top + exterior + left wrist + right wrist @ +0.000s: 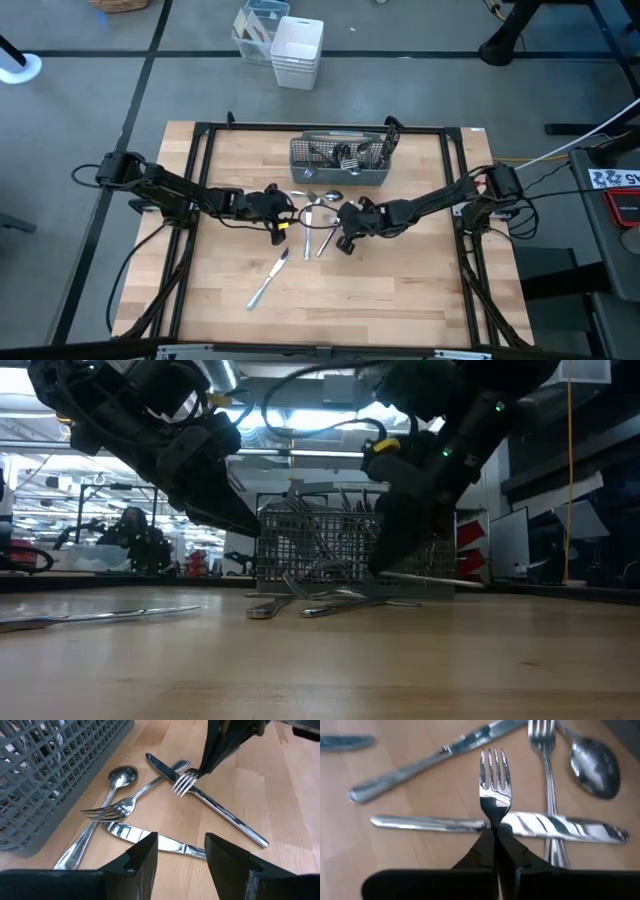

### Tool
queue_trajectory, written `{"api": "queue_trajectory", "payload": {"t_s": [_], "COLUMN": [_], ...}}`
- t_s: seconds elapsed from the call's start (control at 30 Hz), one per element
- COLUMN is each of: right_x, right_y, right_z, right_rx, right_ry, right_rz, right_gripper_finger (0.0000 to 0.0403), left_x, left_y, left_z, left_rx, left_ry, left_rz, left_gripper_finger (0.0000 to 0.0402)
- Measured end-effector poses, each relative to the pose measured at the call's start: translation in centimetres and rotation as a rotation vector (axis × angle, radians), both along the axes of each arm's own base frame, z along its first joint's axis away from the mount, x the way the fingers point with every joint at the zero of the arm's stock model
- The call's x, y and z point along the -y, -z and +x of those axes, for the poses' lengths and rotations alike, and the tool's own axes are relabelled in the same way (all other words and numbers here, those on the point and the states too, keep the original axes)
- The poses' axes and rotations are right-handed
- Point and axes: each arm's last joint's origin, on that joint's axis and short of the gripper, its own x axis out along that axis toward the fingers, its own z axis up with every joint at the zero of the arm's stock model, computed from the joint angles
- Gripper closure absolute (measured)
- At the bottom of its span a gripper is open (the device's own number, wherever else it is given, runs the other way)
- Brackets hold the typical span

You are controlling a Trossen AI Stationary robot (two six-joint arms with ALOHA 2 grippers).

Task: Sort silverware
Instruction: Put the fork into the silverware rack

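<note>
Loose silverware lies in front of the grey mesh caddy (340,160). The left wrist view shows a spoon (120,777), a fork (107,810) and two knives (150,837) (162,767), partly crossing each other. One more knife (268,278) lies apart, nearer the table's near edge. My right gripper (496,832) is shut on another fork (494,775), above a knife (545,829) lying crosswise on the wood. My left gripper (181,851) is open and hovers just left of the pile, touching nothing. More silverware stands inside the caddy. My right gripper pinches the fork at its neck (495,815), just behind the tines, between its two fingertips (204,767). The fingers come down slanting from the table's right side, along the fork. The tines stick out past the fingertips, and the handle (235,820) runs back under the gripper.
The caddy stands at the table's far middle, and a black frame (200,180) runs round the tabletop. Beyond the far edge, white bins (298,50) sit on the floor. Bare wood (400,290) stretches toward the near edge.
</note>
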Motion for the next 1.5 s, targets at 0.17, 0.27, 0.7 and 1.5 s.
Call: {"api": "queue_trajectory", "payload": {"t_s": [0.17,0.27,0.7,1.5], "right_x": [0.2,0.5,5.2,13.1], "right_y": [-1.9,-3.8,-8.7,-6.5], "right_z": [0.3,0.8,2.9,4.4], "right_rx": [0.115,0.246,0.604,0.708], "right_ry": [0.013,0.014,0.089,0.039], "right_rz": [-0.095,-0.195,-0.566,-0.756], "right_gripper_finger": [0.04,0.0399,0.04,0.0399], "left_x": [0.0,-0.1,-0.4,-0.5], "left_y": [-1.5,-2.9,-3.9,-4.2], "left_z": [-0.7,-1.3,-5.9,-6.5], "left_rx": [0.03,0.09,0.225,0.253], "left_ry": [0.007,0.017,0.009,0.026], "left_rz": [0.009,0.022,0.003,0.041], "left_gripper_finger": [0.0247,0.0247,0.0247,0.0247]}}
